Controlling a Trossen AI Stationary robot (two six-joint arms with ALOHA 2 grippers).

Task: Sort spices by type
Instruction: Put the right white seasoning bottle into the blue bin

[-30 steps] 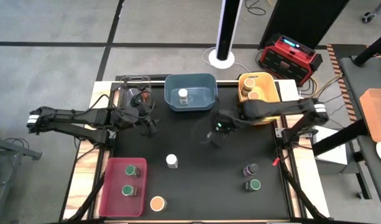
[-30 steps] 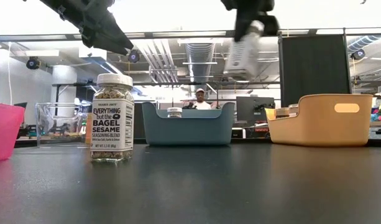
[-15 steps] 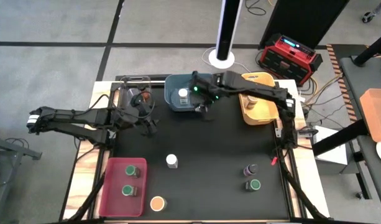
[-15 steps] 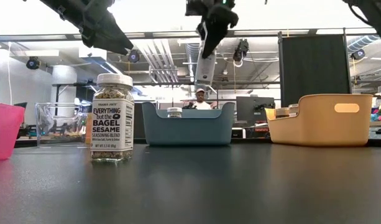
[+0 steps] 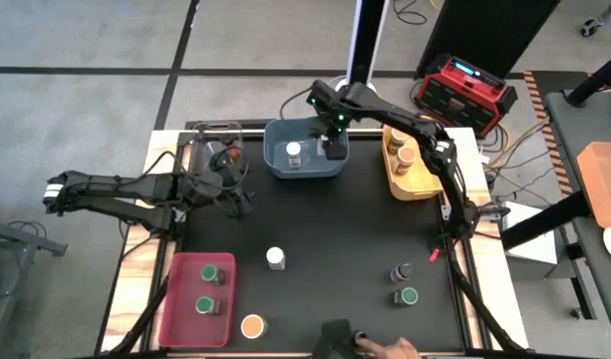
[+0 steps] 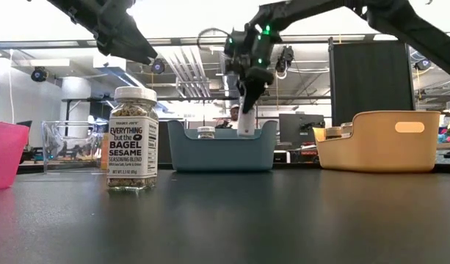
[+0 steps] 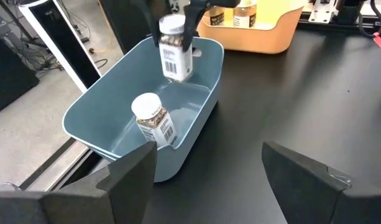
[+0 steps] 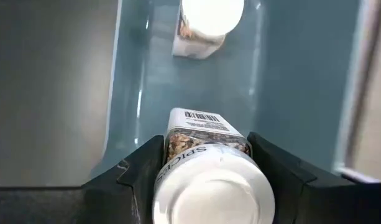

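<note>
My right gripper [image 5: 332, 140] hangs over the blue bin [image 5: 277, 132], shut on a white-lidded spice jar [image 6: 246, 122]. Another white-lidded jar [image 5: 294, 153] stands on the bin's floor. My left gripper [image 7: 209, 180] is open and waits near the clear bin [image 5: 207, 150], facing the blue bin. A white-lidded jar [image 5: 275, 258] stands alone mid-table. Two green-lidded jars [image 5: 210, 272] stand in the red bin [image 5: 175, 299], and tan-lidded jars [image 5: 400, 137] in the yellow bin [image 5: 432, 152]. A tan-orange-lidded jar [image 5: 252, 326], a dark-lidded one [image 5: 402, 271] and a green-lidded one [image 5: 408, 296] stand on the table. My right gripper pinches the jar's upper body just below the lid [image 8: 206, 152] between its two fingers [image 8: 143, 168], coming from above and pointing down. The jar hangs nearly upright and clear of the floor, with its lower end [image 6: 245, 133] below the blue bin's rim.
A person's hand [image 5: 390, 349] with a dark object shows at the table's near edge. The black mat between the bins and the loose jars is open room. A red case [image 5: 464, 90] and a white post stand beyond the far edge.
My right gripper has carried the jar from above the table's middle toward the far edge and somewhat left, over the blue bin, then come down until the jar's lower end dipped inside it. The jar went from tilted to nearly upright. A hand has appeared at the near edge.
</note>
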